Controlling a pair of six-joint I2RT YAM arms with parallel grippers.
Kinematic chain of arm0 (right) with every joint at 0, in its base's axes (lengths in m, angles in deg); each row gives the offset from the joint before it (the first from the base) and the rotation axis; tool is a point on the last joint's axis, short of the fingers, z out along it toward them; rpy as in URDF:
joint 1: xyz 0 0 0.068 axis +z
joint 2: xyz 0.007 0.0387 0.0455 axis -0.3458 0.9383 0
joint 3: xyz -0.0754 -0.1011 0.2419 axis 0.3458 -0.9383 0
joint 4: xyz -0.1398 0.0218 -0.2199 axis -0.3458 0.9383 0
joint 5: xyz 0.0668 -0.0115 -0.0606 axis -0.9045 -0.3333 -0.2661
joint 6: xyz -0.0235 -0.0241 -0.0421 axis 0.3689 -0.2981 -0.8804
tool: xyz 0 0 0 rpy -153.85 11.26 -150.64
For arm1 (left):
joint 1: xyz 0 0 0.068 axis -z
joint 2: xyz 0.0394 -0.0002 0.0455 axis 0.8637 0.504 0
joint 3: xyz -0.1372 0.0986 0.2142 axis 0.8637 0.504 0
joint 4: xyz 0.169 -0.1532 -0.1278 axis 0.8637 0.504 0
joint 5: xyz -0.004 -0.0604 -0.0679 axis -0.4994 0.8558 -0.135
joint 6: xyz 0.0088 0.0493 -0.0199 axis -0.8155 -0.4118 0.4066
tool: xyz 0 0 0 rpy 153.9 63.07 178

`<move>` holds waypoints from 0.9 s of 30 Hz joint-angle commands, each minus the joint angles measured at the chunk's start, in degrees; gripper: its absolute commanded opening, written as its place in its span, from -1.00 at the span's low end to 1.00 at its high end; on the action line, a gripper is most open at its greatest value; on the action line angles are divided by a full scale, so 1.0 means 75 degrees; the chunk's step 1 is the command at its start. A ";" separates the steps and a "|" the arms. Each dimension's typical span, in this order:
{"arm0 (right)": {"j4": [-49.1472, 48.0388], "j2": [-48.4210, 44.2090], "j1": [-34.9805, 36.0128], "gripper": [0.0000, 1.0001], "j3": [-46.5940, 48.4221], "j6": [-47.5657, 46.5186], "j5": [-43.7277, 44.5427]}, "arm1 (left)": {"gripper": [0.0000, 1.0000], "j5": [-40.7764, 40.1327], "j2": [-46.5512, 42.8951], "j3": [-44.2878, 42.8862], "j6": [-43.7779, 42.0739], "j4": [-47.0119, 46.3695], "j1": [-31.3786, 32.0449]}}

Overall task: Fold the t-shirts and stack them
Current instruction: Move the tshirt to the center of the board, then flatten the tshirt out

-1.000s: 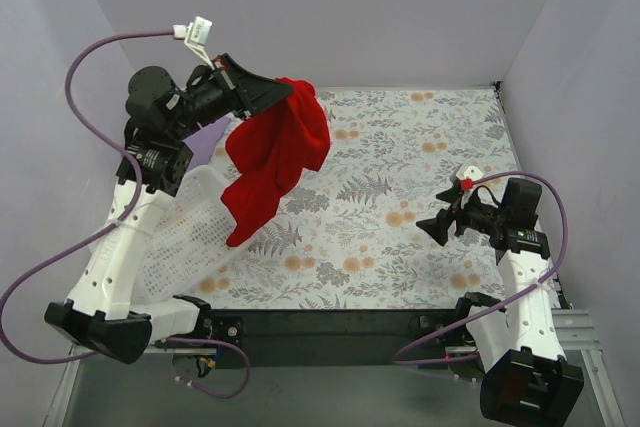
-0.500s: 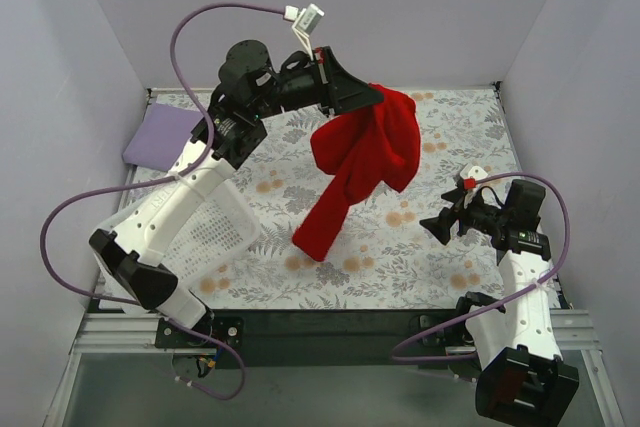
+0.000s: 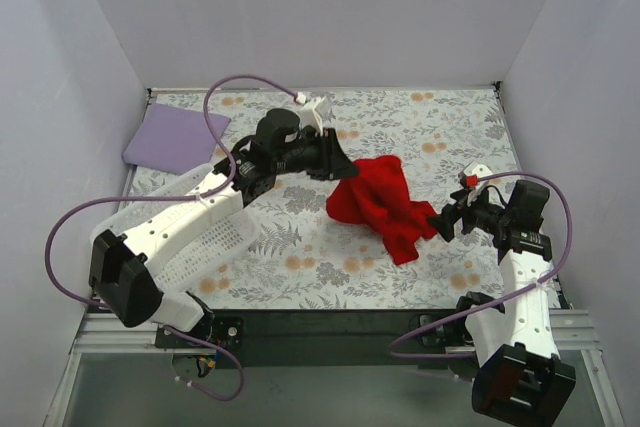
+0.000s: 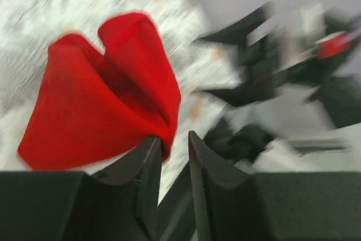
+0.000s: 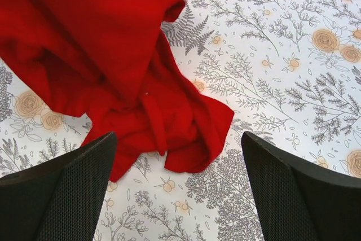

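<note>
The red t-shirt (image 3: 383, 202) is soft, matte knit, bunched into a rumpled heap with deep folds and one limp tongue trailing toward the near edge. It is right of centre over the counter, its lower part on the grey-and-orange floral tablecloth (image 3: 430, 137). In my left wrist view, which is blurred, it rises in two rounded humps (image 4: 101, 105).

My left pincer (image 3: 340, 169) sits at the heap's left edge, jaws parted by only a narrow slit (image 4: 175, 142). A fold of the cloth touches one fingertip, and nothing seems clamped between them. My right pincer (image 3: 440, 222) stands spread wide just beside the heap's right side, its textured black pads framing the shirt from above (image 5: 176, 139), apart from it.

The lavender t-shirt (image 3: 175, 137) lies flat at the far left corner, beyond the white perforated basket (image 3: 215, 232).

Half a second ago the red t-shirt hung long and loose in the air from my left pincer; now its lower part has dropped onto the tablecloth and my left arm has come down. My right pincer has not changed.
</note>
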 commanded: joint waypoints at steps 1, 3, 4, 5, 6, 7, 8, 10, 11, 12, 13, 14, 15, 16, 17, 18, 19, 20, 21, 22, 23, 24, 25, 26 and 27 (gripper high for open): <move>-0.0249 0.0004 -0.0077 0.93 0.0013 0.0115 0.0083 | -0.40 -0.2477 -0.0979 0.1357 -0.0215 0.1574 -0.0007; -0.0273 -0.0031 -0.0089 0.93 -0.0023 0.0115 0.0060 | -0.32 -0.3070 -0.1201 0.1954 -0.0039 0.2141 -0.0007; -0.0308 -0.0054 -0.0089 0.93 -0.0046 0.0115 0.0013 | 0.01 -0.3199 -0.1643 0.2108 0.0078 0.2271 -0.0008; -0.0308 -0.0043 -0.0089 0.93 -0.0058 0.0115 -0.0022 | 0.20 -0.3502 -0.1903 0.2261 0.0114 0.2330 -0.0008; -0.0320 -0.0019 -0.0089 0.93 -0.0070 0.0127 -0.0069 | 0.35 -0.3575 -0.2230 0.2424 0.0126 0.2331 0.0004; -0.0320 0.0062 -0.0089 0.93 -0.0070 0.0127 -0.0174 | 0.60 -0.3680 -0.2512 0.2484 0.0138 0.2308 -0.0007; -0.0320 0.0121 -0.0089 0.93 -0.0058 0.0115 -0.0233 | 0.67 -0.3762 -0.3060 0.2531 0.0115 0.2203 -0.0008; -0.0273 0.0308 -0.0077 0.93 -0.0046 0.0092 -0.0571 | 0.81 -0.3927 -0.3497 0.2764 0.0091 0.2004 -0.0019; -0.0099 0.0460 -0.0077 0.93 0.0000 -0.0071 -0.0887 | 0.82 -0.3788 -0.3836 0.3021 -0.0025 0.1643 -0.0031; 0.0031 0.0461 -0.0066 0.93 0.0035 -0.0165 -0.0890 | 0.83 -0.3636 -0.3909 0.3024 -0.0096 0.1466 -0.0043; 0.0148 0.0612 -0.0066 0.93 0.0082 -0.0247 -0.1110 | 0.84 -0.3437 -0.3909 0.3175 -0.0201 0.1255 -0.0043; 0.0253 0.0695 -0.0054 0.93 0.0106 -0.0341 -0.1182 | 0.83 -0.3180 -0.3828 0.3165 -0.0260 0.1044 -0.0031; 0.0417 0.0754 -0.0042 0.92 0.0176 -0.0504 -0.1218 | 0.78 -0.2771 -0.3433 0.3118 -0.0516 0.0938 -0.0043; 0.0430 0.0847 -0.0042 0.92 0.0200 -0.0518 -0.1172 | 0.71 -0.2025 -0.3174 0.2862 -0.0658 0.0809 -0.0043; 0.0442 0.0894 -0.0031 0.92 0.0235 -0.0506 -0.1136 | 0.65 -0.1623 -0.2881 0.2686 -0.0810 0.0738 -0.0031; 0.0454 0.0930 -0.0031 0.92 0.0258 -0.0483 -0.1089 | 0.63 -0.1271 -0.2205 0.2487 -0.1264 0.0691 0.0004; 0.0465 0.1034 -0.0031 0.92 0.0340 -0.0448 -0.0938 | 0.63 -0.0722 -0.1874 0.2218 -0.1524 0.0690 0.0051; 0.0465 0.1117 -0.0031 0.92 0.0410 -0.0413 -0.0809 | 0.62 -0.0658 -0.1488 0.1693 -0.1874 0.0690 0.0248; 0.0500 0.1199 -0.0031 0.91 0.0480 -0.0308 -0.0645 | 0.62 -0.0635 -0.0880 0.1375 -0.2469 0.0702 0.0355; 0.0547 0.1443 -0.0031 0.90 0.0667 -0.0261 -0.0296 | 0.62 -0.0704 -0.0549 0.1116 -0.2812 0.0725 0.0495; 0.0617 0.1573 -0.0042 0.86 0.0761 -0.0237 -0.0118 | 0.62 -0.0739 -0.0256 0.0615 -0.3117 0.0784 0.0612; 0.0687 0.1714 -0.0065 0.83 0.0878 -0.0237 0.0069 | 0.61 -0.0786 0.0002 0.0401 -0.3387 0.0819 0.0799; 0.0804 0.1970 -0.0112 0.80 0.1042 -0.0213 0.0338 | 0.60 -0.0845 0.0538 0.0260 -0.3923 0.0831 0.0871; 0.0910 0.2077 -0.0194 0.77 0.1125 -0.0248 0.0341 | 0.60 -0.0973 0.0764 0.0131 -0.4079 0.0808 0.0941; 0.1015 0.2183 -0.0392 0.76 0.1207 -0.0295 0.0329 | 0.58 -0.1021 0.1022 -0.0022 -0.4255 0.0784 0.1034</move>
